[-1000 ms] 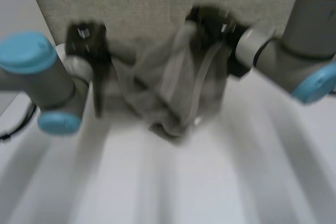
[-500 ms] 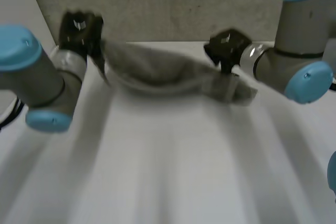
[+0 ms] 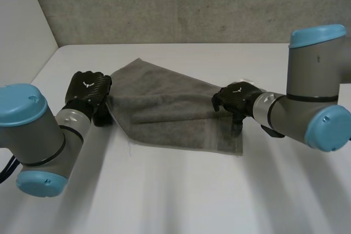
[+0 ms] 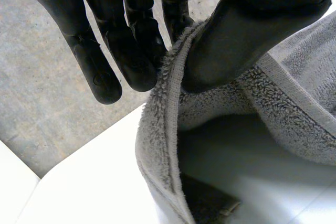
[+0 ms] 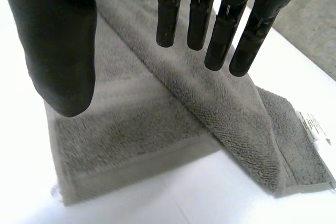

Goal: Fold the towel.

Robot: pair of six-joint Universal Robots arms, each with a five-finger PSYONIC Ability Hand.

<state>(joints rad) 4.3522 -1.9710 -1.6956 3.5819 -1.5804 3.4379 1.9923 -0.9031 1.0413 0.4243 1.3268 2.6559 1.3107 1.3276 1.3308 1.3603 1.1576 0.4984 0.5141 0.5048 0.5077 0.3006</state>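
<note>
White tabletop (image 3: 181, 201) runs back to a rough grey wall (image 3: 181, 4). The grey towel (image 3: 164, 108) lies on the tabletop between the two arms, nearer the wall than the camera. It is not spread in a single flat sheet. One layer is turned over another along a slanting fold, and in the right wrist view this folded band crosses the lower layer on a diagonal. A small white label (image 5: 314, 128) shows at one corner of the towel, on the finger side of the right hand.

The left hand (image 3: 88, 92) is at the towel's left edge. In its wrist view the thumb (image 4: 239, 30) presses the hemmed edge against the fingers (image 4: 128, 45). The cloth is pinched between them and raised off the table there, and the rest droops down to the surface.

The right hand (image 3: 235, 100) sits at the towel's right edge in the head view. Its wrist view shows straight fingers (image 5: 169, 14) with the thumb (image 5: 63, 51) set well apart from them. The towel lies below the palm and nothing is clasped. Whether the fingertips touch the cloth cannot be told.
</note>
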